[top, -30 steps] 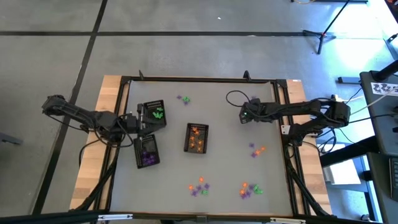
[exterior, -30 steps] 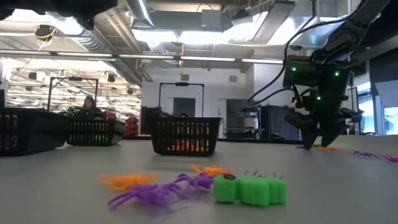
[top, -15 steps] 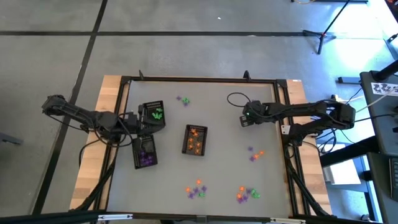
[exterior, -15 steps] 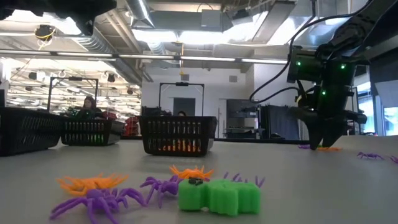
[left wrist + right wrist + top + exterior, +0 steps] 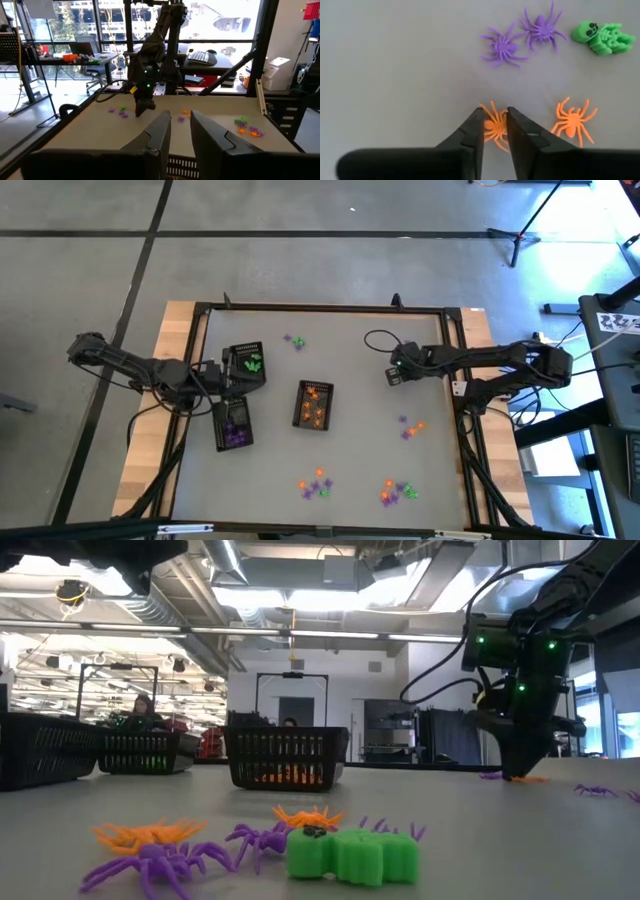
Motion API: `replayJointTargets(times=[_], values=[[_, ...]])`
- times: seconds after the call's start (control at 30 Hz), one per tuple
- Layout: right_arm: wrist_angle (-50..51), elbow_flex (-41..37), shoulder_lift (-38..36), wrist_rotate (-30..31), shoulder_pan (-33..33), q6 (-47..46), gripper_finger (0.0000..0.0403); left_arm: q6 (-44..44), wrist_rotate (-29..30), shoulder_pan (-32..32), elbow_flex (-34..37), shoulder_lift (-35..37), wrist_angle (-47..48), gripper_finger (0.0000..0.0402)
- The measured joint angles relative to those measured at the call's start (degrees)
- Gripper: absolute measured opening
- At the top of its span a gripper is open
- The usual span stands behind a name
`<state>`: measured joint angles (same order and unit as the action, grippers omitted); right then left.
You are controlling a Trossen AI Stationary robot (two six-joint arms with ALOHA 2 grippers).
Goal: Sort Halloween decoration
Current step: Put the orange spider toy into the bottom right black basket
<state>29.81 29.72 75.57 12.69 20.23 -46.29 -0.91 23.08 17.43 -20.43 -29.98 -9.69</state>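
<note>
While trinkets (image 5: pixel 340 852) dot the grey table (image 5: pixel 520 840), ceiling lights (image 5: pixel 300 595) glare overhead.

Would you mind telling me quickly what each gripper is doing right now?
Left gripper: fingers slightly apart, holding nothing visible.
Right gripper: fingers shut on an orange spider.

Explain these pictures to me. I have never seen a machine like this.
This is a robot with two dark arms at a table, sorting tiny Halloween toys into black trays. One picture looks down from above, one looks level across the tabletop, and one camera rides on each wrist. Loose toys lie scattered, among them purple spiders and a green skeleton. The right claw is down at the table, its fingers pinching an orange spider. The left claw waits by the trays, holding nothing.
</note>
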Motion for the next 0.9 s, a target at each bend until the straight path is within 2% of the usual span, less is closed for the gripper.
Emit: replayJointTargets(times=[0.33, 0.67, 0.9], values=[[0.4, 3.2, -3.6, -0.3, 0.0, 1.8, 0.0004, 0.0, 1.8, 0.0, 0.0, 0.0, 0.0, 0.0068], [-4.6, 8.3, -4.2, -3.2, 0.0, 6.1, 0.0009, 0.0, 1.8, 0.0, 0.0, 0.0, 0.2, 0.0068], [1.0, 8.3, -2.9, -3.4, 0.0, 6.3, 0.0010, 0.0, 1.8, 0.0, 0.0, 0.0, 0.3, 0.0068]])
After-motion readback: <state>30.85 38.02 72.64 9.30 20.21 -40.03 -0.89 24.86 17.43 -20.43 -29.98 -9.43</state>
